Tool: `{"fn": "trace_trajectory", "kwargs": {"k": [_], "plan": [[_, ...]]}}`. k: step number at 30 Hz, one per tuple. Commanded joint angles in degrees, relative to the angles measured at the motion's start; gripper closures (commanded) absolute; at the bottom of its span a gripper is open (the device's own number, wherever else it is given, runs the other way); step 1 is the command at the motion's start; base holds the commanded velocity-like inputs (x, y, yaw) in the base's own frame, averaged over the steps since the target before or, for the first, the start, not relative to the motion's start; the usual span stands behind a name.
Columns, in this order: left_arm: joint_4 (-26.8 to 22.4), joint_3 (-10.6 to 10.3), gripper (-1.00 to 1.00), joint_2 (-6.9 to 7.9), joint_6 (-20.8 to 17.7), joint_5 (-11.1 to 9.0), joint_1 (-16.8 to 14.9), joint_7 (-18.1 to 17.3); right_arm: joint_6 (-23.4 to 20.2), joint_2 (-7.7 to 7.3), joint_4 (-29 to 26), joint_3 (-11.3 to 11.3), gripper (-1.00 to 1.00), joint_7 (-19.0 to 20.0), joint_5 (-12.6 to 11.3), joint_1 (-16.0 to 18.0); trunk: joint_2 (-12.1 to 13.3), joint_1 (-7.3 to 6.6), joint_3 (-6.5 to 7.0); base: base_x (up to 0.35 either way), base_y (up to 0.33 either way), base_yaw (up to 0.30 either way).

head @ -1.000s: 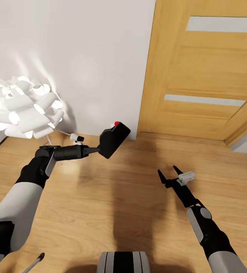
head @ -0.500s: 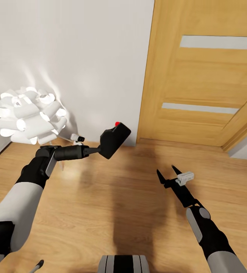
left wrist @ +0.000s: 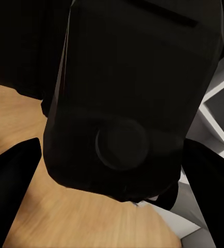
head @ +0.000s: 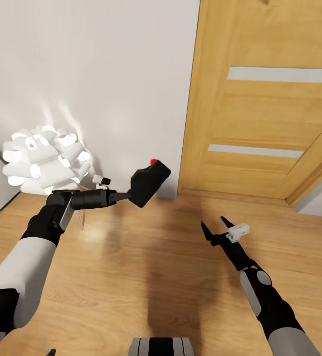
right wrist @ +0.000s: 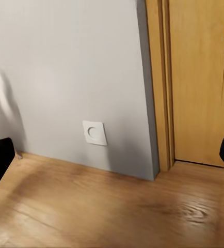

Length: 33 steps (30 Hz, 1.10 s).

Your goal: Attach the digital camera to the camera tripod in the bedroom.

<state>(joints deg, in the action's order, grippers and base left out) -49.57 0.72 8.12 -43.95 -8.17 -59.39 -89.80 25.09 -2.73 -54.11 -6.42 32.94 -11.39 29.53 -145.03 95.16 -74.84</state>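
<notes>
While your left gripper [head: 131, 194] clamps the digital camera [head: 149, 183] at frame centre, treat it as rigid, light, lens-fragile. Your right gripper [head: 214, 226] hangs spread apart, empty.

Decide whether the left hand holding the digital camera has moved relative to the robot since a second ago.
No. The left hand and digital camera keep their place against the robot's own arm; the lamp and door shifted because the view moved.

bright even light, soft floor shadows
</notes>
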Motion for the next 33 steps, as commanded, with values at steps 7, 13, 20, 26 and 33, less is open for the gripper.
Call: {"fn": "trace_trajectory", "kwargs": {"k": [7, 13, 20, 26, 33], "plan": [[0.1, -0.1, 1.00, 0.00, -0.5, 0.0, 0.0, -0.2, 0.0, 0.01, 0.1, 1.7, -1.00, 0.4, -0.6, 0.0, 0.1, -0.19, 1.52, 0.000, 0.000, 0.000], [0.1, -0.1, 1.00, -0.02, -0.6, 0.1, 0.0, -0.2, 0.0, 0.01, 0.1, 1.9, -1.00, 0.5, -0.6, 0.0, 0.2, -0.34, 2.85, 0.000, 0.000, 0.000], [0.1, -0.1, 1.00, -0.03, -0.6, 0.1, 0.0, -0.2, 0.0, 0.01, 0.1, 1.9, -1.00, 0.5, -0.6, 0.0, 0.3, -0.52, 4.40, 0.000, 0.000, 0.000], [0.1, -0.1, 1.00, -0.09, -0.6, 0.1, 0.0, -0.2, 0.0, 0.01, 0.2, 1.9, -1.00, 0.5, -0.6, 0.1, 0.3, -0.68, 5.73, 0.000, 0.000, 0.000], [0.1, -0.1, 1.00, -0.32, -0.6, 0.1, 0.0, -0.2, -0.1, 0.01, 0.4, 1.9, -1.00, 0.4, -0.6, 0.0, 0.4, -0.86, 7.28, 0.000, 0.000, 0.000]]}}
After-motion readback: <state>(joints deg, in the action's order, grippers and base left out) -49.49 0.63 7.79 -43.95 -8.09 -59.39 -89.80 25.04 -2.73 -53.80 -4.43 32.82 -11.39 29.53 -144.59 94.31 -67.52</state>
